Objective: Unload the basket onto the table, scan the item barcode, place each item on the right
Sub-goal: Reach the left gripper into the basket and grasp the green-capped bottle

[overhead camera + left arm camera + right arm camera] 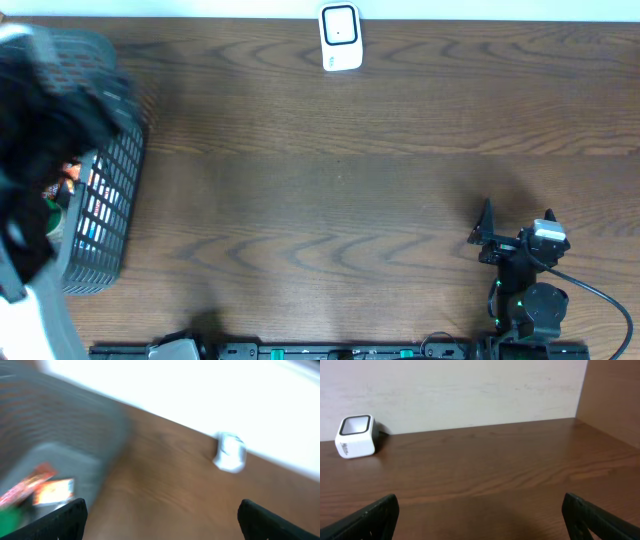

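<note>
Step in hand: reach for pick, nothing held yet. Left gripper [162, 507] hangs over the basket [112, 190] at the desk's left edge, jaws wide, empty. Right gripper [481, 502] is likewise wide and empty, at the near right corner. Packets [52, 491] lie flat inside the basket; long axis too blurred to tell. Next: descend, grasp one, present its barcode to the scanner [340, 38] at mid far edge, window up.

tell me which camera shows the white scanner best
The right wrist view: the white scanner is sharp and close, showing its dark window and side. Overhead shows it small, from above, at the far edge of the table. The left wrist view gives only a blurred white blob.
</note>
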Robot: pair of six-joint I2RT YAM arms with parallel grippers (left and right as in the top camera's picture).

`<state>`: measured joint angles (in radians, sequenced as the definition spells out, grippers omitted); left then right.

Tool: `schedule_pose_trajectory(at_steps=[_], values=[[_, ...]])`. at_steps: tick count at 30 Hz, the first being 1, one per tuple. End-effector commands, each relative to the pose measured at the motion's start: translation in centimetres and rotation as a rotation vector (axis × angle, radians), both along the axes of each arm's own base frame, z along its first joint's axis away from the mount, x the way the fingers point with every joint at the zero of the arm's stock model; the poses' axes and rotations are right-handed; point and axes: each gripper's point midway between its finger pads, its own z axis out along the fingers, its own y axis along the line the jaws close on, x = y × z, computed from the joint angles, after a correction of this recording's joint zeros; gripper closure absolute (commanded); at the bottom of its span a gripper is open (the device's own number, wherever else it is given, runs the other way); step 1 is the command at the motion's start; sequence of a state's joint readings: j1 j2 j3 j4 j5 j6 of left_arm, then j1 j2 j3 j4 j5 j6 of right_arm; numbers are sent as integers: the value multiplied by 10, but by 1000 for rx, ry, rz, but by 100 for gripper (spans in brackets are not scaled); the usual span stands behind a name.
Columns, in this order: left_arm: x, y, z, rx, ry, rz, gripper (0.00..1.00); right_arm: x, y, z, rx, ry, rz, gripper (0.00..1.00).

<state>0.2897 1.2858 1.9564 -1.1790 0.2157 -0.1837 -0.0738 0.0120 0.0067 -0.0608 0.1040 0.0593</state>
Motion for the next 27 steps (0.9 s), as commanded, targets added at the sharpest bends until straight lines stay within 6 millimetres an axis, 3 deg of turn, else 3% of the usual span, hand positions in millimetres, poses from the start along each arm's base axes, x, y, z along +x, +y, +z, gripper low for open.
schedule_pose_trajectory(at_steps=[1, 7, 11, 17, 27], values=[[-3, 72, -18, -110, 70, 361, 4, 0, 0, 0, -12, 2, 1, 1], [-38, 151, -81, -314, 266, 720, 4, 0, 0, 0, -12, 2, 1, 1], [-58, 184, -118, -400, 383, 847, 5, 0, 0, 0, -12, 2, 1, 1], [-73, 208, -166, -439, 492, 964, 5, 0, 0, 0, -12, 2, 1, 1], [-70, 226, -245, -409, 549, 999, 4, 0, 0, 0, -12, 2, 1, 1]])
